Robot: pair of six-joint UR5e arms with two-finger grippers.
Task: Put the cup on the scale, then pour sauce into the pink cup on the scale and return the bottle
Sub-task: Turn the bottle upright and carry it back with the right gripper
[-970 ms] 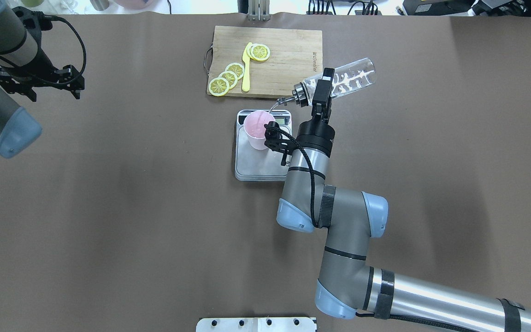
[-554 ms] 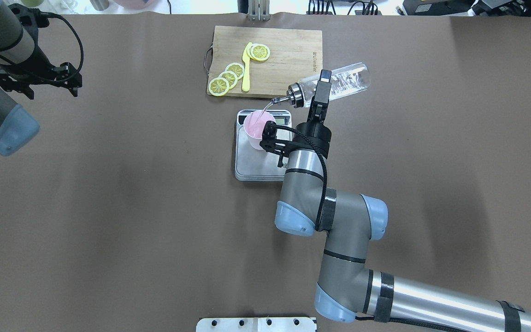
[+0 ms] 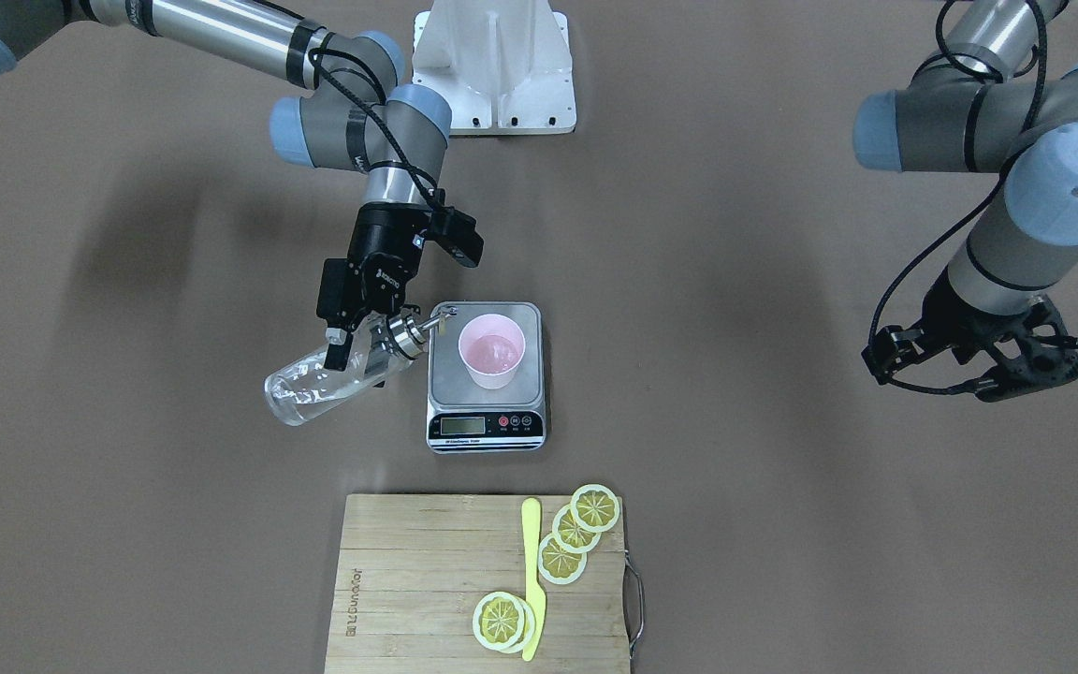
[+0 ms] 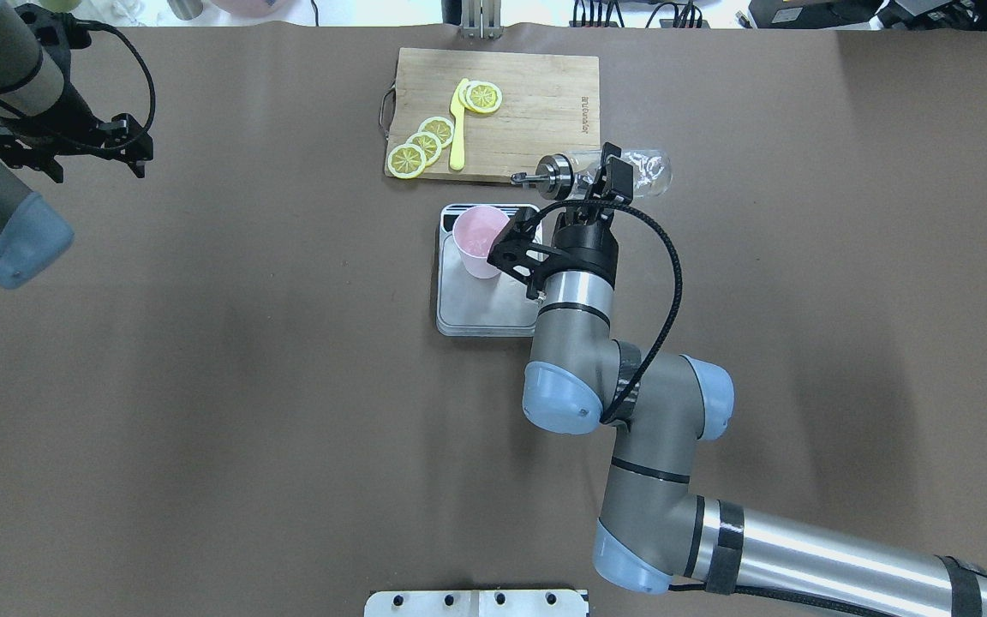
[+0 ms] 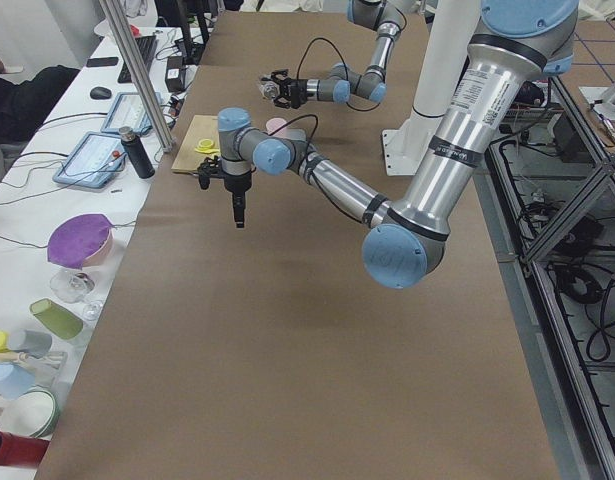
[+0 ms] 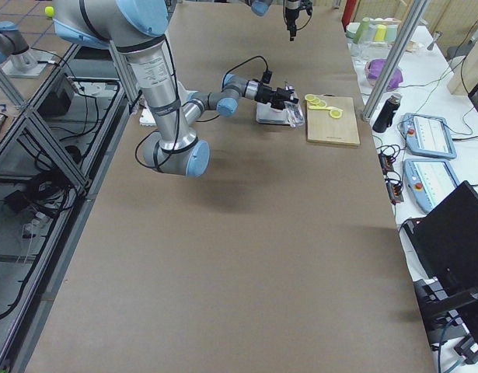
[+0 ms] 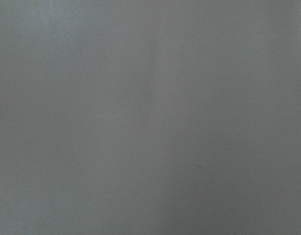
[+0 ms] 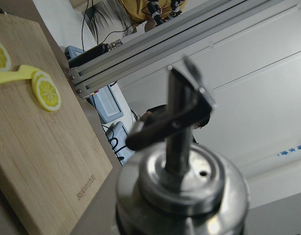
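The pink cup [image 4: 478,240] stands on the far part of the scale [image 4: 476,313], with clear liquid in it in the front-facing view [image 3: 492,351]. My right gripper [image 4: 601,184] is shut on the clear glass bottle [image 4: 631,171] and holds it lying nearly level above the table, beside the scale [image 3: 485,426]. The metal pourer [image 3: 427,328] points toward the cup, short of its rim. No stream shows. The bottle [image 3: 314,388] still holds some sauce. The pourer stands in the middle of the right wrist view [image 8: 182,181]. My left gripper [image 4: 69,146] is open and empty, far off to the left.
A bamboo cutting board [image 4: 536,111] with lemon slices [image 4: 425,141] and a yellow knife [image 4: 457,128] lies just beyond the scale. It also shows in the front-facing view [image 3: 427,580]. The left wrist view shows only bare table.
My right wrist has turned the bottle back from its steep pouring tilt to nearly level. The stream into the cup has stopped. The left arm has barely moved.
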